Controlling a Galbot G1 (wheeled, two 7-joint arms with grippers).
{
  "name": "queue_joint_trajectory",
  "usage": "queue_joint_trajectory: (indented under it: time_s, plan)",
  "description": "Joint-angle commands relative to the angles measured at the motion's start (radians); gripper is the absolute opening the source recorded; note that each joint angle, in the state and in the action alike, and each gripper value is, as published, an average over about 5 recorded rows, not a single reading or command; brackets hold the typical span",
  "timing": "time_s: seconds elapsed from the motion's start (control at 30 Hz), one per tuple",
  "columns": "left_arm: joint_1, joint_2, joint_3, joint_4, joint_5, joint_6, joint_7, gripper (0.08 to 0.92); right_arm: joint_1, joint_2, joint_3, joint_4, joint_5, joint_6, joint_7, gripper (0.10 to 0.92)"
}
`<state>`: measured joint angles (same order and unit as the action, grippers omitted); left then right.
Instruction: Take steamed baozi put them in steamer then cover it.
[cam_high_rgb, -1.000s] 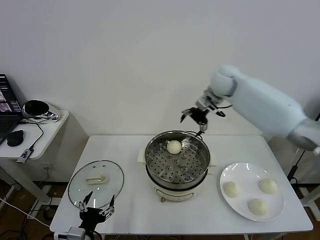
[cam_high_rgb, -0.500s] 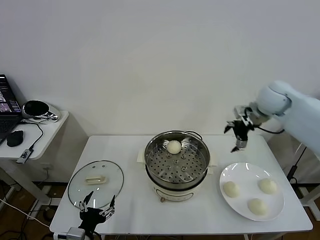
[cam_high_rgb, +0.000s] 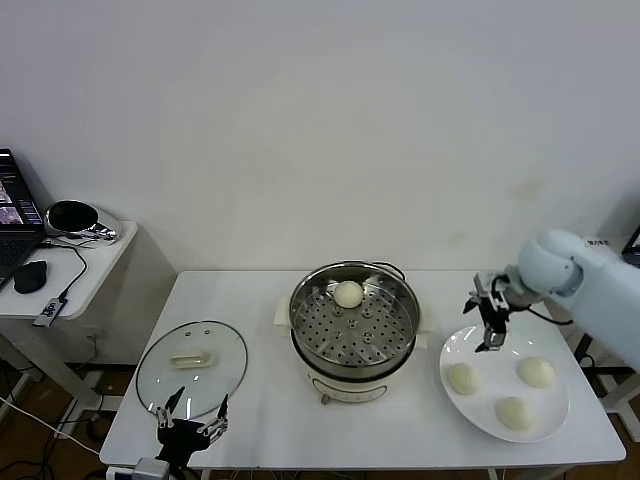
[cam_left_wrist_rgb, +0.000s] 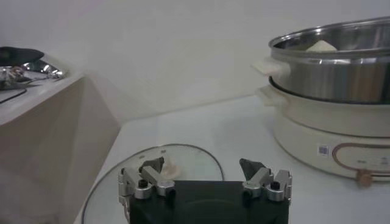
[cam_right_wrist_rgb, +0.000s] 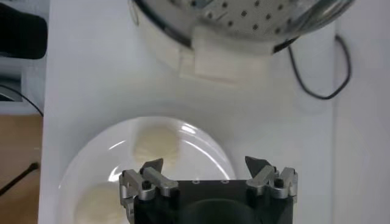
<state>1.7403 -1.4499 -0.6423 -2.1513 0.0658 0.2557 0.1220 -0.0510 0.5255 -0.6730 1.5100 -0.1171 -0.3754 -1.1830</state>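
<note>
The steamer (cam_high_rgb: 352, 325) stands mid-table, a shiny pot on a white base, with one baozi (cam_high_rgb: 348, 293) on its perforated tray. Three more baozi (cam_high_rgb: 461, 378) (cam_high_rgb: 537, 372) (cam_high_rgb: 514, 412) lie on a white plate (cam_high_rgb: 500, 358) to the right. My right gripper (cam_high_rgb: 488, 322) hangs open and empty over the plate's far left edge; in its wrist view the right gripper (cam_right_wrist_rgb: 204, 165) is above the plate (cam_right_wrist_rgb: 201, 146) beside a baozi (cam_right_wrist_rgb: 155, 143). The glass cover (cam_high_rgb: 192, 365) lies flat on the left. My left gripper (cam_high_rgb: 190, 425) waits open at the cover's near edge, seen also as the left gripper (cam_left_wrist_rgb: 201, 165).
A side table (cam_high_rgb: 90, 262) at the left holds a laptop, a mouse and a dark object. A black cable (cam_right_wrist_rgb: 323, 73) runs behind the steamer. The plate lies close to the table's right and front edges.
My right arm has swung from above the steamer's back rim to the right and down, over the plate's edge, open throughout. The left arm has not moved.
</note>
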Motion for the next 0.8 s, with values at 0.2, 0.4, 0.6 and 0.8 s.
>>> queue_joint_trajectory:
  time_s: [0.2,0.4,0.6,0.8]
  plan:
    - [-0.013,0.0,0.004,0.022,0.006,0.006,0.003,0.823,-0.173,0.016,0.075,-0.04,-0.052,0.01,0.051,0.823]
    - [-0.014,-0.001,0.003,0.028,0.005,0.008,0.004,0.823,-0.192,0.023,0.079,-0.049,-0.056,0.025,0.05,0.823]
    - [-0.012,-0.002,0.003,0.035,0.006,0.007,0.003,0.823,-0.203,0.039,0.085,-0.068,-0.059,0.033,0.066,0.823]
    - [-0.012,-0.004,0.003,0.037,0.005,0.007,0.002,0.823,-0.212,0.048,0.085,-0.071,-0.062,0.036,0.067,0.823]
